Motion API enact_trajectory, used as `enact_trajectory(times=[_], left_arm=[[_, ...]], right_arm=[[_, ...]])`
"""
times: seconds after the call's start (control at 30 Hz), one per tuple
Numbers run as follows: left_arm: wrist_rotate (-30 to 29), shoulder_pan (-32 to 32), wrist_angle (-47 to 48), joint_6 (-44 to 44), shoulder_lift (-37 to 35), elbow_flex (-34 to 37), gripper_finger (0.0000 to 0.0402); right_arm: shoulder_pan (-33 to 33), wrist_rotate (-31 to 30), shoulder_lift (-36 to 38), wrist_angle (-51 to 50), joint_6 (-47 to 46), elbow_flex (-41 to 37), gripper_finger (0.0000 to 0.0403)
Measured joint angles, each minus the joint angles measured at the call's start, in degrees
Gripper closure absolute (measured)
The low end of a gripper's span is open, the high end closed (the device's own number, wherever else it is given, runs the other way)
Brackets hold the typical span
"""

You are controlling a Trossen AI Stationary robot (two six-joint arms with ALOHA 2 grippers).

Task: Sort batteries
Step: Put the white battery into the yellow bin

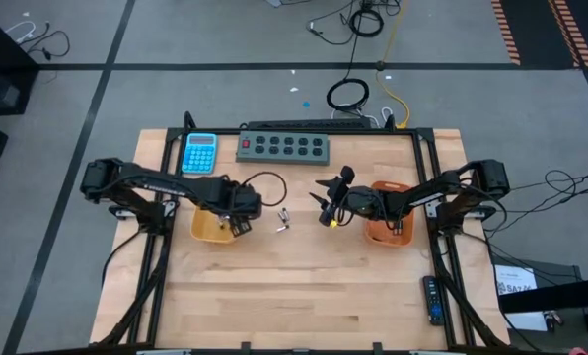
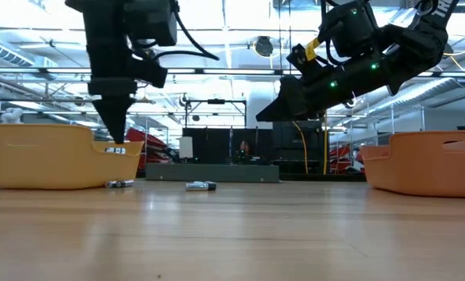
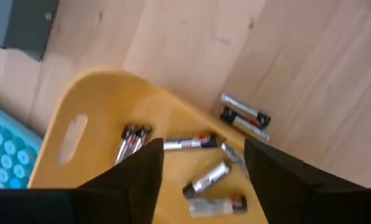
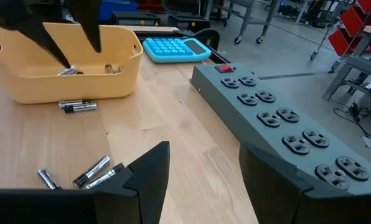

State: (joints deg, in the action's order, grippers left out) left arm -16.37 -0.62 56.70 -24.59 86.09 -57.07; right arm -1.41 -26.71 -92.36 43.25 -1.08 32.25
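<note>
Batteries, small silvery cylindrical cells (image 3: 207, 179), lie in the yellow plastic tray (image 3: 86, 102); left gripper (image 3: 201, 177) hovers released above, right gripper (image 4: 201, 165) waits released mid-desk.

Floor (image 1: 225, 39): grey, crossed by dark tape lines; orange-and-black hazard striping (image 1: 516, 35) at one far corner
Cables (image 1: 358, 20): black coils and a yellow lead (image 1: 393, 94) lie on the floor beyond the table
Table (image 1: 304, 286): pale wooden planks inside a black frame
Ceiling (image 2: 232, 31): white beams and bright strip lights, seen in the low view
Room behind: a dark cabinet (image 2: 217, 148) stands far back; red shelving (image 4: 353, 31) and metal-legged benches (image 4: 248, 15) show in the right wrist view
Light: even and bright overhead
</note>
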Motion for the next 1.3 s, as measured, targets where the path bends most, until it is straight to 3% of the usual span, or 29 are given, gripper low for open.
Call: enact_trajectory(times=[0.17,0.47,0.77,1.13,1.3], left_arm=[[-0.3,0.4,-8.2,4.2,0.2,-1.2,0.0162],[7.0,0.3,-25.3,13.2,7.2,-1.6,0.0161],[13.3,0.7,-28.7,17.8,12.5,-4.4,0.016],[13.9,-0.6,-29.6,17.6,17.1,-5.1,0.0161],[13.9,-1.6,-30.4,17.6,19.1,-5.1,0.019]], right_arm=[[0.0,0.0,0.0,0.1,0.0,0.0,0.0218],[0.0,0.0,0.0,0.2,0.0,0.0,0.0218],[0.0,0.0,0.0,0.1,0.1,0.0,0.0218],[0.0,0.0,0.0,-0.7,0.3,0.0,0.0218],[0.0,0.0,0.0,-0.7,0.3,0.0,0.0218]])
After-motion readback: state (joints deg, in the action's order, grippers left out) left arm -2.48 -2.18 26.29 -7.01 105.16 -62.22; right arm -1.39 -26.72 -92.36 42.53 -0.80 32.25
